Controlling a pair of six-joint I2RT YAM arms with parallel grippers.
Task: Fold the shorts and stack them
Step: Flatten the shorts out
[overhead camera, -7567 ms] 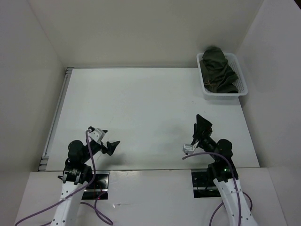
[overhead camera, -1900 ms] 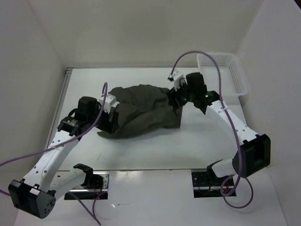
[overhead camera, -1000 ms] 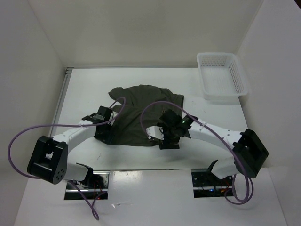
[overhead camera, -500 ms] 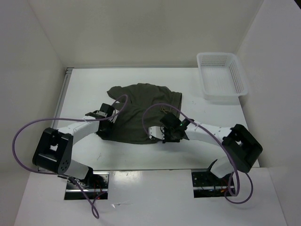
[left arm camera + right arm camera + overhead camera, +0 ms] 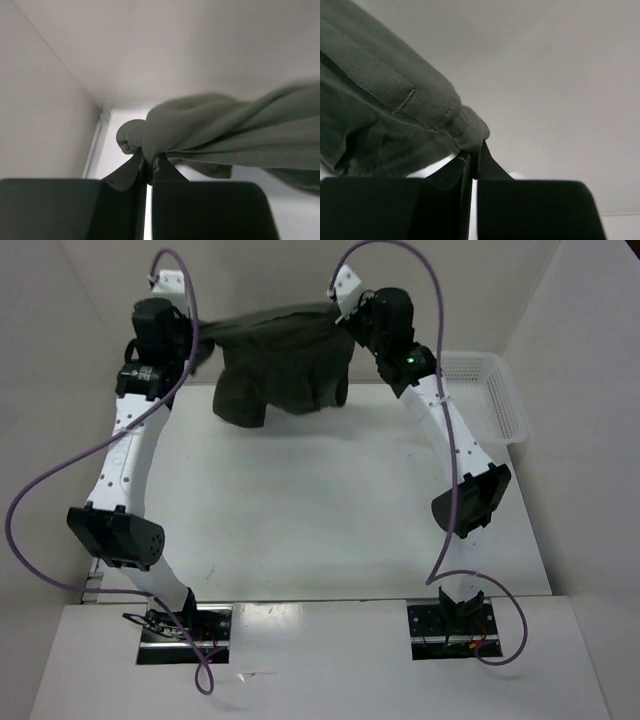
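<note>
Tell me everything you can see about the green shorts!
The shorts are dark olive green, soft-looking cloth, wrinkled and bunched. They hang in the air over the far part of the table, stretched between both arms. The left gripper pinches one bunched corner; the right gripper pinches a thick, stitched edge on the other side. The middle sags in loose folds. Whether the lowest fold touches the table cannot be told.

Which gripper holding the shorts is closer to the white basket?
The right gripper, pinching the shorts at the end nearer the basket; the left gripper holds the opposite end.
</note>
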